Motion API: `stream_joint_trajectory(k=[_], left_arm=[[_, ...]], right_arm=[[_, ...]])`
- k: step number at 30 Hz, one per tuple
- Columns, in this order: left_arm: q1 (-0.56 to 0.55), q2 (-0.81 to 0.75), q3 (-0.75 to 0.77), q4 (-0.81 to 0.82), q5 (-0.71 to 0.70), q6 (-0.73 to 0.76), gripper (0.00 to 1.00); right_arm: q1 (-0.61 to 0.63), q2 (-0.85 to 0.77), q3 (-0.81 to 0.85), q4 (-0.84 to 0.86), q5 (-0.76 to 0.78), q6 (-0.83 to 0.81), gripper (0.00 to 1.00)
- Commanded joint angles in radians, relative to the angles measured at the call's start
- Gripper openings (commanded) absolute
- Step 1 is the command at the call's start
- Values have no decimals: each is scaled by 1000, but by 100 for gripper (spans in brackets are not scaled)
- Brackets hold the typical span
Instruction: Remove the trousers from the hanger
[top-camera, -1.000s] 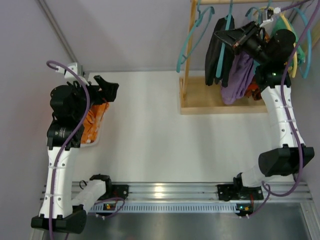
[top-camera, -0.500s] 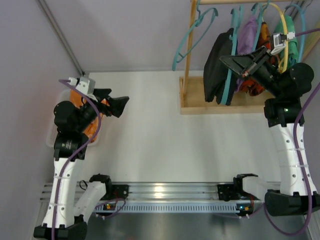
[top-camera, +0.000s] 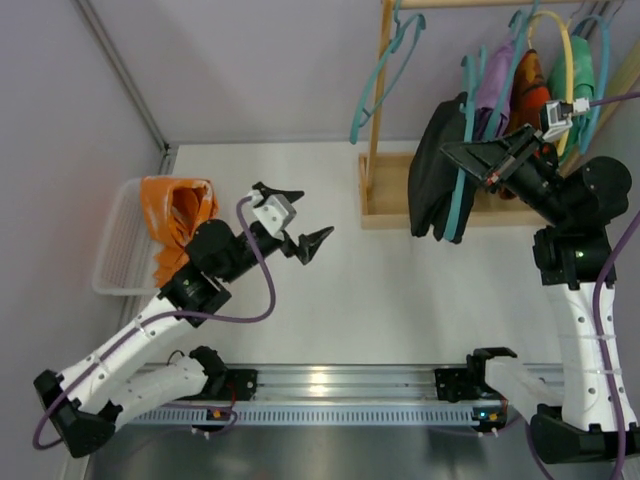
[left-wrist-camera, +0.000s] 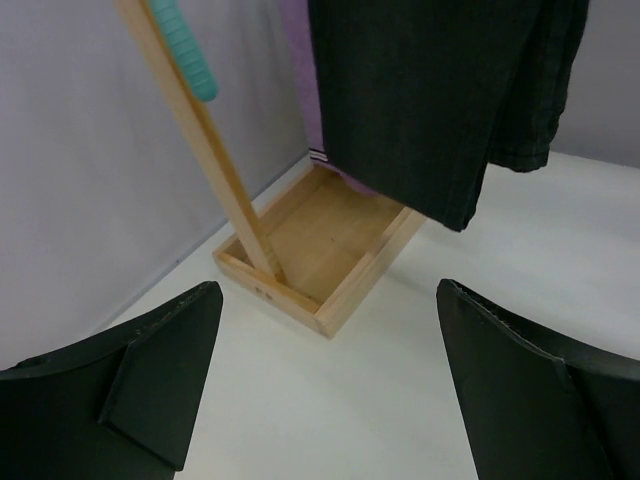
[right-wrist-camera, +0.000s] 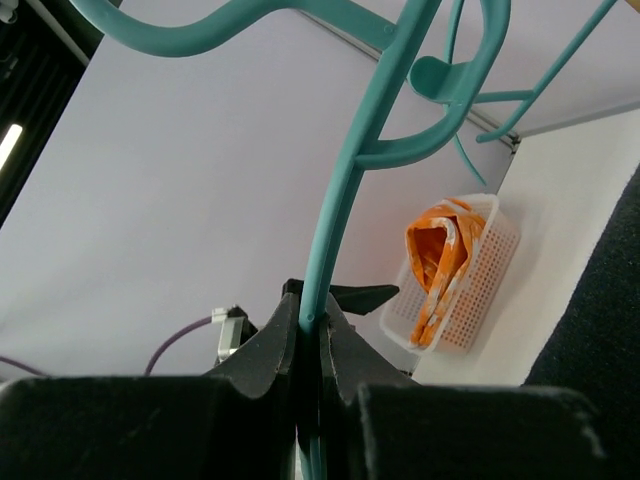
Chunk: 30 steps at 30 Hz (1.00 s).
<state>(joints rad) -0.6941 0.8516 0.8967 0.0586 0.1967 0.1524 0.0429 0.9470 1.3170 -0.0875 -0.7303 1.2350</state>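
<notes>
Black trousers (top-camera: 432, 185) hang on a teal hanger (top-camera: 464, 195) in front of the wooden rack (top-camera: 385, 205). My right gripper (top-camera: 449, 150) is shut on that hanger's teal rod (right-wrist-camera: 330, 240); its jaws pinch the rod (right-wrist-camera: 310, 322) and a corner of the trousers (right-wrist-camera: 605, 330) shows at lower right. My left gripper (top-camera: 292, 226) is open and empty above the table, left of the rack. In the left wrist view the trousers (left-wrist-camera: 440, 90) hang ahead above the rack's base (left-wrist-camera: 320, 240), with its fingers (left-wrist-camera: 130, 390) wide apart.
A white basket (top-camera: 118, 262) with an orange garment (top-camera: 175, 215) stands at the far left, also in the right wrist view (right-wrist-camera: 450, 265). An empty teal hanger (top-camera: 385, 70) and purple (top-camera: 492, 75), orange (top-camera: 528, 85) and green (top-camera: 565, 80) garments hang on the rack.
My left arm swung from over the basket out to the table's middle, gripper open toward the rack. My right gripper drew the hanger with the trousers nearer and slightly lower.
</notes>
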Motion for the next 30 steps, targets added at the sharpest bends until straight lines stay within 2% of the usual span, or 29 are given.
stream_joint_trajectory(k=[1, 4, 8, 10, 13, 17, 24, 27, 30], left_arm=[[-151, 76, -15, 240, -254, 128, 94], [-316, 165, 7, 355, -342, 163, 94], [-480, 269, 7, 533, -417, 286, 91], [-519, 335, 19, 602, -450, 285, 90], [-524, 417, 65, 639, -487, 243, 86], [-532, 497, 116, 745, -453, 230, 82], [-559, 631, 185, 858, -430, 259, 82], [-559, 674, 194, 937, -399, 318, 82], [-559, 728, 240, 940, -420, 345, 81]], right_arm=[[2, -68, 31, 123, 32, -23, 0], [2, -76, 36, 112, 32, -23, 0], [2, -89, 37, 91, 37, -19, 0], [2, -93, 34, 91, 40, -22, 0], [2, -96, 36, 65, 46, -20, 0], [2, -109, 24, 68, 61, -16, 0], [2, -117, 22, 103, 68, 15, 0], [2, -116, 33, 97, 66, 20, 0], [0, -116, 41, 107, 65, 32, 0]])
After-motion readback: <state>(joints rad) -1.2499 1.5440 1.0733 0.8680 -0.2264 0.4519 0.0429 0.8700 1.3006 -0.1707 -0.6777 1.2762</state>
